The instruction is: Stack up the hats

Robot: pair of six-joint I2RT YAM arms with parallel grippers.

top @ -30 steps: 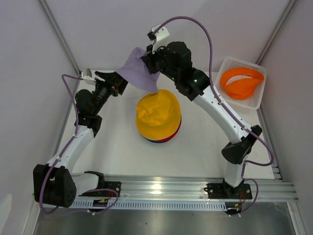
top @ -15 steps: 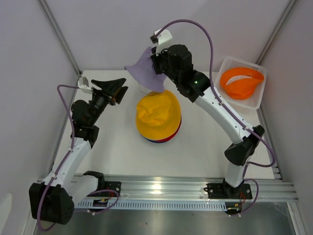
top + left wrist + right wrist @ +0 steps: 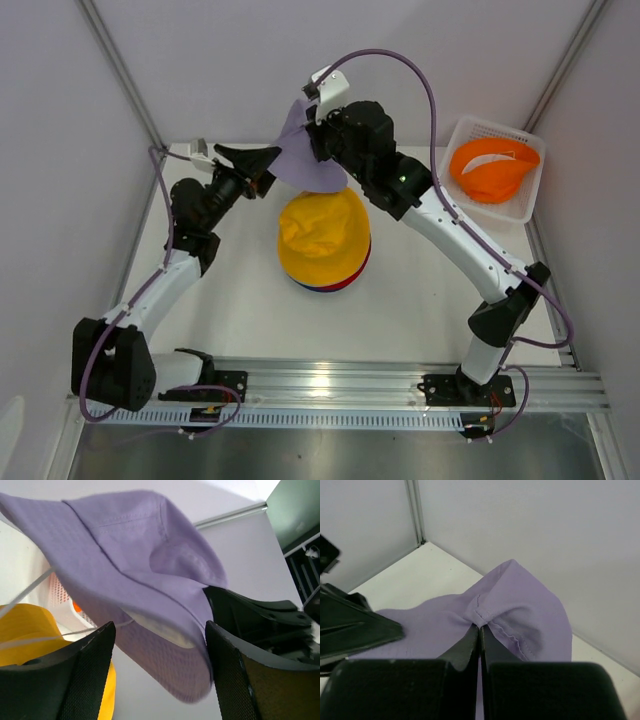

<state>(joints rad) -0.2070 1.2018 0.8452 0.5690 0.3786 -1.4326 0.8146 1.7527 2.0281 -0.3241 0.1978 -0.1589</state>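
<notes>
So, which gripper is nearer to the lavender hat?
Right. The right gripper is shut on the lavender hat, holding it up. The left gripper is open just beside the brim, not gripping it.

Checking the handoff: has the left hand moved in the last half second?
Yes. Measured against the yellow hat, which has stayed put, the left hand has shifted right and toward the back of the table, closing in on the lavender hat.
</notes>
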